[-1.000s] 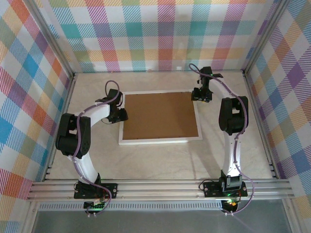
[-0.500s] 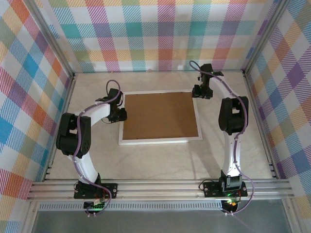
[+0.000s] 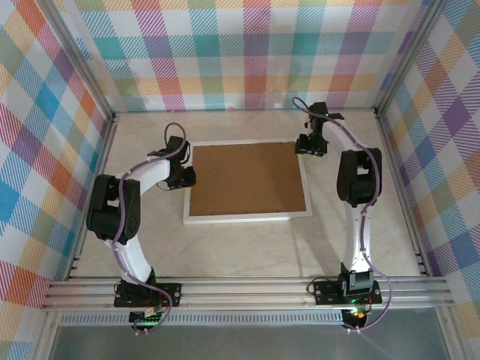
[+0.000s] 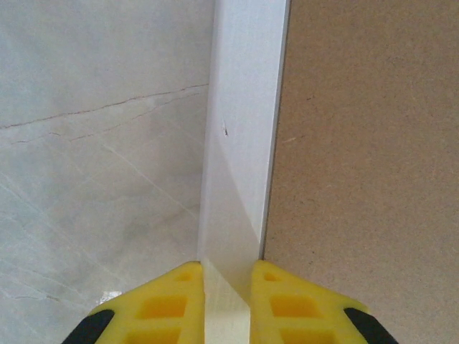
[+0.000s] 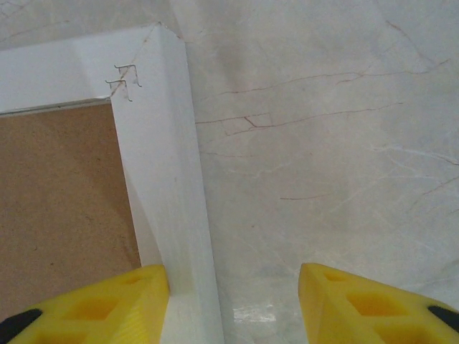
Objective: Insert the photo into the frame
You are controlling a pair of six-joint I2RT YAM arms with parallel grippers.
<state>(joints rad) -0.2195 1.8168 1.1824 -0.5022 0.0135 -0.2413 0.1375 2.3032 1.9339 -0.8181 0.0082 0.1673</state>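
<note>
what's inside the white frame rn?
A brown backing board fills the opening of the frame, which lies back-up on the table. Anything beneath the board is covered, so I can't tell what's under it.

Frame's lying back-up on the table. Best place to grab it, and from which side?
A side rail of the frame, from straight above, one finger outside, one over the backing board. It lies flat; only the narrow rail fits between fingers, as the left gripper shows.
</note>
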